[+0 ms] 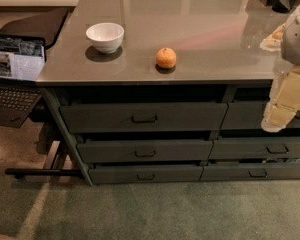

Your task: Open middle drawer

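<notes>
Carpet [155, 209]: grey-green, filling the foreground up to the foot of the cabinet.
Bottom drawer [115, 174]: thinnest front, lowest in the left column, with a small bar at its centre.
Middle drawer [110, 151]: in the left column, between the bottom drawer and the taller top drawer [100, 117]. Its front is upright, with a dark strip of shadow along the upper edge. How far out it stands cannot be told.
Handle [145, 154]: small dark bar at the centre of the middle drawer's front, with nothing touching it.
Gripper [274, 123]: cream-coloured, at the right edge, tip pointing down in front of the right-hand drawers [240, 149], near their upper row. It is well apart from the handle. It is spread wide open.
Countertop [200, 19]: grey and glossy, above all the drawers.
Bowl [105, 36]: white, upright on the left part of the countertop.
Orange [166, 58]: near the countertop's front edge, right of the bowl and apart from it.
Laptop [12, 74]: open, screen lit, left of the cabinet and lower than the countertop.
</notes>
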Tool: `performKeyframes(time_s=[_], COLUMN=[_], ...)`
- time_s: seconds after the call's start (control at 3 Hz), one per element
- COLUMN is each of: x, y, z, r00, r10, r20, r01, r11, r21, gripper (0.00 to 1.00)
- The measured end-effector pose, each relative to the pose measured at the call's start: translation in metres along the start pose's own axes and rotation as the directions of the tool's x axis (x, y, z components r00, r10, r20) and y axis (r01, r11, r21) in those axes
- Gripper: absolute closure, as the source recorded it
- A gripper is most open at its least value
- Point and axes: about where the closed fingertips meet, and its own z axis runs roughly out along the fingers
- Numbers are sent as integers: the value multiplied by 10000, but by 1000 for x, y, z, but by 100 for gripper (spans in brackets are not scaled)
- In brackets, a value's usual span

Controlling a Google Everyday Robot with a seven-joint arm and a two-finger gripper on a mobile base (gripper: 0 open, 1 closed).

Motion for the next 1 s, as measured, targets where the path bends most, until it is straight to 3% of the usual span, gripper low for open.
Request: performKeyframes(time_s=[0.33,0.67,1.0], x=[0,-1,12], y=[0,5,19], z=[0,7,22], r00=[10000,9992,9969], r10=[-2,-377,-582], r20=[1,116,538], r01=[2,376,572], r11=[10000,9993,9982], r21=[1,89,196], gripper=[0,0,0])
